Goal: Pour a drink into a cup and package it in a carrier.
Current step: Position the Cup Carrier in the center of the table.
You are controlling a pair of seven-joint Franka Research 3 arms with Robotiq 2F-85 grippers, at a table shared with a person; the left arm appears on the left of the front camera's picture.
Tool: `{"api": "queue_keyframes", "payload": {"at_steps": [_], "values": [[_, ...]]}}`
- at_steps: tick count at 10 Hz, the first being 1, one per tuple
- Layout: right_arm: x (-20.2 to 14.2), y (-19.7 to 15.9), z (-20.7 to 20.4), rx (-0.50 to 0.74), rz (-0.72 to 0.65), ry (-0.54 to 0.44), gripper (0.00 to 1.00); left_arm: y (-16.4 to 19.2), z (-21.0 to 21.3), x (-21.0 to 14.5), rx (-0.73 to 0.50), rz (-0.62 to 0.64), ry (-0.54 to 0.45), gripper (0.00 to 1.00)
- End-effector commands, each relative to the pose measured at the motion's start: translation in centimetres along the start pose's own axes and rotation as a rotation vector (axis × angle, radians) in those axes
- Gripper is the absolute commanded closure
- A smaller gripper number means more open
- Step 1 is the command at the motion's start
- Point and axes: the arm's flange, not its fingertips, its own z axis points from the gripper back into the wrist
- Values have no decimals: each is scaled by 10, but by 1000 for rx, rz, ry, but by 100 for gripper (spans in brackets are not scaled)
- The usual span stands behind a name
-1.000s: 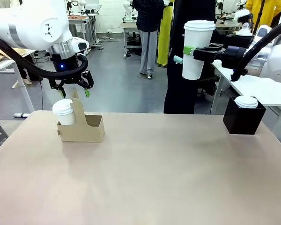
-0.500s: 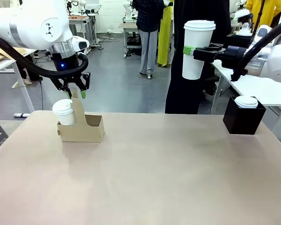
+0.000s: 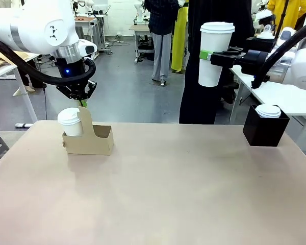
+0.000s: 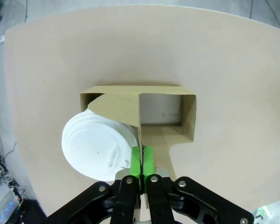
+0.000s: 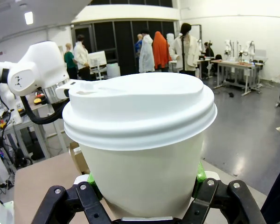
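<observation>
Struggling, from the front, to make out the fingertips of the left gripper (image 3: pixel 82 100): blending into the dark wrist above, showing just a sliver of green at the top of the carrier (image 3: pixel 94 140). Reading more plainly from the left wrist: pinching the thin edge of the upright handle (image 4: pixel 139 122) between both green pads, jaws closed tight on the cardboard. Sitting on the table (image 3: pixel 168 194) at the robot's left, holding a short cup (image 3: pixel 70 122) in one pocket, its lid overhanging the wall. Showing bare cardboard floor in the other pocket.

Gripping the tall cup (image 3: pixel 214 53) high in the air at the right with the right gripper (image 3: pixel 206 55), jaws clamped on its sides, the far finger lying hidden behind the cup. Keeping the contents hidden under the lid (image 5: pixel 137 105). Blocking much of the right wrist view. Resting near the table's right edge, a black box (image 3: pixel 264 131) with another lidded cup in it, mostly sunk from sight.

Differing from a second ago: standing then with left jaws spread on either side of the handle, now shut on it. Staying put otherwise: carrier, tall cup and right gripper alike.
</observation>
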Motion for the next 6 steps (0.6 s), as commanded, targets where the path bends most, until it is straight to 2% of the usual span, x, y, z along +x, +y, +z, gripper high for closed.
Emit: {"api": "queue_keyframes", "payload": {"at_steps": [1, 2, 3, 6], "values": [[3, 0, -4, -1, 11, -4, 19, -2, -2, -1, 61, 9, 10, 100], [3, 0, -4, -1, 11, -4, 19, -4, -3, -1, 66, -25, 22, 100], [3, 0, -4, -1, 11, -4, 19, 0, -1, 0, 13, -5, 2, 100], [3, 0, -4, -1, 11, -4, 19, -2, 0, -1, 23, -15, 3, 98]]}}
